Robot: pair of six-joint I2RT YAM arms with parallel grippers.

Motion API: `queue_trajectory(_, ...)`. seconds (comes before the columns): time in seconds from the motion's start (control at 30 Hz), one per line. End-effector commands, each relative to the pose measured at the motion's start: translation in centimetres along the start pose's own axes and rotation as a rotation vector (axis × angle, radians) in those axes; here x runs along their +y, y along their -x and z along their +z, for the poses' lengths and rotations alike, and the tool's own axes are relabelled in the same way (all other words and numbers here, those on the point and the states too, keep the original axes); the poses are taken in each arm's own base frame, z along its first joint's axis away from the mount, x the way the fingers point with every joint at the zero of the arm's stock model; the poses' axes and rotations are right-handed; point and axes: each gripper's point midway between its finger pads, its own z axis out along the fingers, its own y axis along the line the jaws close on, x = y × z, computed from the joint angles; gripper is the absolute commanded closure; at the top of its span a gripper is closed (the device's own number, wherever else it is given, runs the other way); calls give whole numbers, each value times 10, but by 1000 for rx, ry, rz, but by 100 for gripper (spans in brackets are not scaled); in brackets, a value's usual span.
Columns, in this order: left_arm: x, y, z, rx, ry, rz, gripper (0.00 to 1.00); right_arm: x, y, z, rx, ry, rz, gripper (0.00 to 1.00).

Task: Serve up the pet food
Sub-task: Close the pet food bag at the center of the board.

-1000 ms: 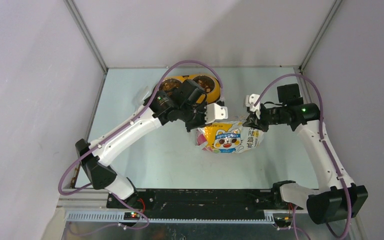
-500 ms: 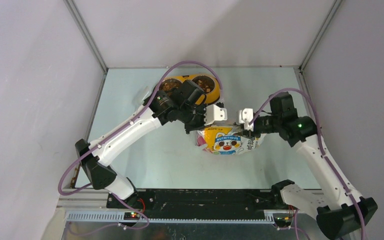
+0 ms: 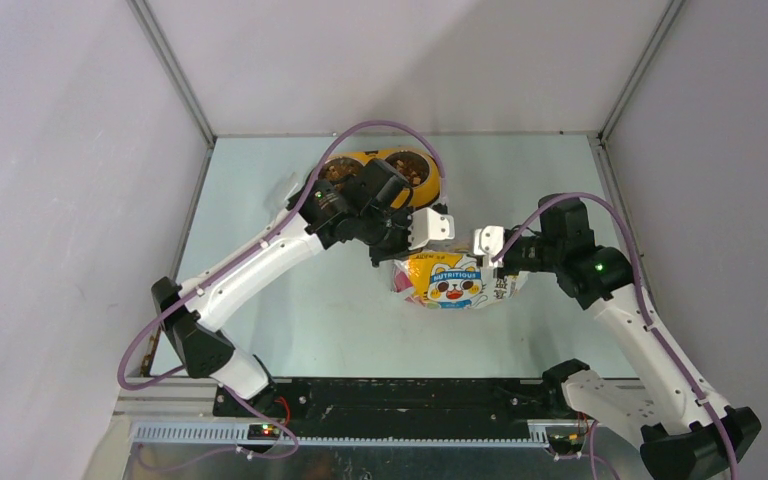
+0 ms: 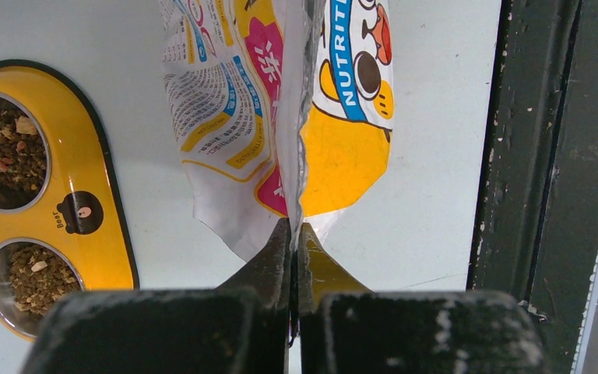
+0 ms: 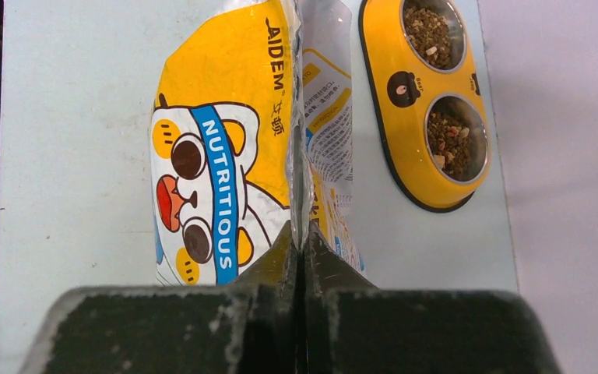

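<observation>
The pet food bag (image 3: pixel 452 281), crinkly yellow-white foil with a cartoon cat, stands mid-table between both arms. My left gripper (image 3: pixel 398 260) is shut on the bag's left edge; in the left wrist view its fingertips (image 4: pixel 294 231) pinch the seam of the bag (image 4: pixel 226 117). My right gripper (image 3: pixel 506 262) is shut on the opposite edge, with its fingertips (image 5: pixel 302 232) clamped on the bag (image 5: pixel 226 93) seam. Brown kibble (image 4: pixel 4 148) lies in both steel cups of the yellow double bowl (image 4: pixel 109 187), which sits behind the bag (image 3: pixel 422 182).
The bowl (image 5: pixel 397 132) lies a short way off the bag on the pale table (image 3: pixel 260 200). A black rail (image 3: pixel 390 400) runs along the near edge. Grey walls (image 3: pixel 80 200) close in the left, right and back sides.
My right gripper let go of the bag's right edge, shifted left and down, and shut on it again. The bag settled slightly. The left arm stayed put.
</observation>
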Motion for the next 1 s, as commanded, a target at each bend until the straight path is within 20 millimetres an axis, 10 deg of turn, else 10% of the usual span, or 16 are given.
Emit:
queue_trajectory(0.0, -1, 13, -9, -43, -6, -7, 100, -17, 8, -3, -13, -73, -35, 100)
queue_trajectory(0.23, -1, 13, -9, -42, -6, -5, 100, -19, 13, -6, -24, -69, 6, 100)
queue_trajectory(0.5, 0, 13, -10, -44, 0, -5, 100, -27, -2, -12, 51, -135, -10, 71)
queue_trajectory(0.97, 0, 13, -10, -44, -5, -6, 100, -34, -12, -30, 110, -196, -37, 100)
